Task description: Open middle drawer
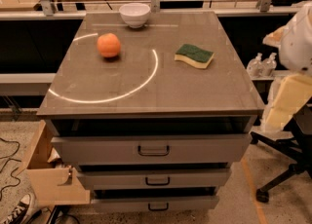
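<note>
End effector (288, 102) at the right edge, off the middle drawer (97, 179).

It hangs as a pale cream shape beside the cabinet's right side, higher than the top drawer (97, 149) and well apart from every handle; whether it is released or clenched cannot be told. The middle drawer is second of three, under the top drawer and above the bottom drawer (117, 203), with a dark strip along its upper edge and its black handle (157, 181) at centre. On the worktop (204, 91) stand an orange (108, 45), a bowl (134, 14) and a sponge (194, 55).
</note>
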Robot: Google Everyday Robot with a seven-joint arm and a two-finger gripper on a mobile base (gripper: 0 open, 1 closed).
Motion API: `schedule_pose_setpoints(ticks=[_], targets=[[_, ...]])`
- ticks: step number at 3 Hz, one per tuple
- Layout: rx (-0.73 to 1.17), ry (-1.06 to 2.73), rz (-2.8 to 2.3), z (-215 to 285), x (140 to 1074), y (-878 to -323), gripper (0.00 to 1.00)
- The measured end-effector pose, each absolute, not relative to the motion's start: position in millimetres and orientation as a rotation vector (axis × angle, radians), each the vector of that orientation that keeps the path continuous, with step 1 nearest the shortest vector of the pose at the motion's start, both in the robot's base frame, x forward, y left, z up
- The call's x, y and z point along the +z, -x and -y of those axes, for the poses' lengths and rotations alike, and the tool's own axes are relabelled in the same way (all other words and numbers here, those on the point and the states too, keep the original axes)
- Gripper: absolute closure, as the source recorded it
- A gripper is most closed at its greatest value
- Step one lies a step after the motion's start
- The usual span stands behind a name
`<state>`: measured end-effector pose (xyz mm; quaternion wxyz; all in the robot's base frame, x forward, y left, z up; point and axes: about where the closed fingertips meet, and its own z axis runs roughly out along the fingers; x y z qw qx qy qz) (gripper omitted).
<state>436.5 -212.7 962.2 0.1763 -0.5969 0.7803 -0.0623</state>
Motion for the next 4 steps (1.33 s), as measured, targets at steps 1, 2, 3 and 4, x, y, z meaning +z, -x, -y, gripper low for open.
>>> schedule_pose_setpoints(ticks=[1, 2, 3, 4], targets=[[-0.256, 1.640, -2.221, 218, 923, -427, 0.00], [-0.323, 1.624, -2.220, 220, 872, -416, 0.00], [-0.334, 1.636, -2.236, 223, 810, -400, 0.00], [-0.245, 1.662, -2.238, 222, 730, -370, 0.00]])
